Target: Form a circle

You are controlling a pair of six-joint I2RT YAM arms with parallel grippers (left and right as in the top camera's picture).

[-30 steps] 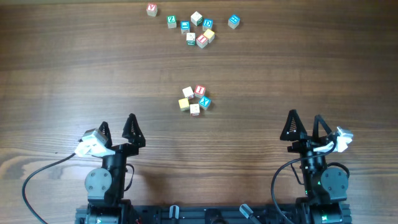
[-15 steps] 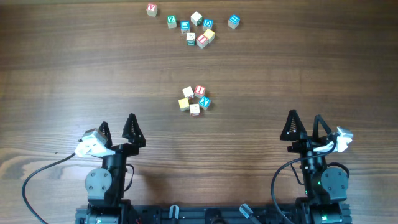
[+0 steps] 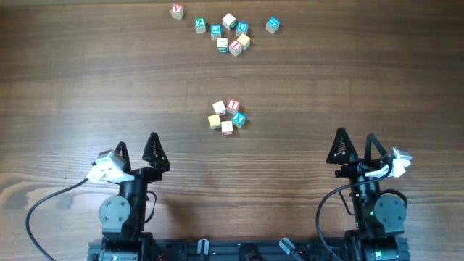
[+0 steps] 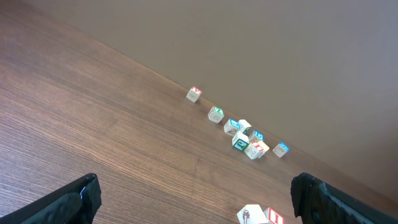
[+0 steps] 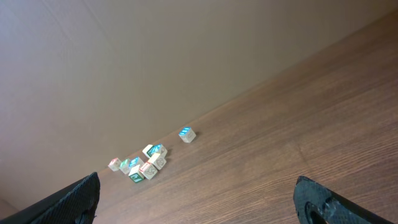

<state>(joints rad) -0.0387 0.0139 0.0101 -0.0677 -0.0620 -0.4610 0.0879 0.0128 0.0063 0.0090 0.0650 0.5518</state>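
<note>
Left pincer (image 3: 137, 142) and right pincer (image 3: 355, 135) sit spread and empty; reaching toward twelve o'clock, I could clip the circle (image 3: 226, 116) and scatter its close-packed cubes.

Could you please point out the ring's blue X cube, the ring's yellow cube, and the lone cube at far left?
Blue X cube (image 3: 238, 119), overhead view, top face.
Yellow cube (image 3: 214, 121), overhead view, top face.
Far-left cube (image 3: 177, 11), overhead view, top face.

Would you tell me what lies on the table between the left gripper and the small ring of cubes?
Nothing: in the overhead view, only bare table separates the left gripper from the circle.
</note>
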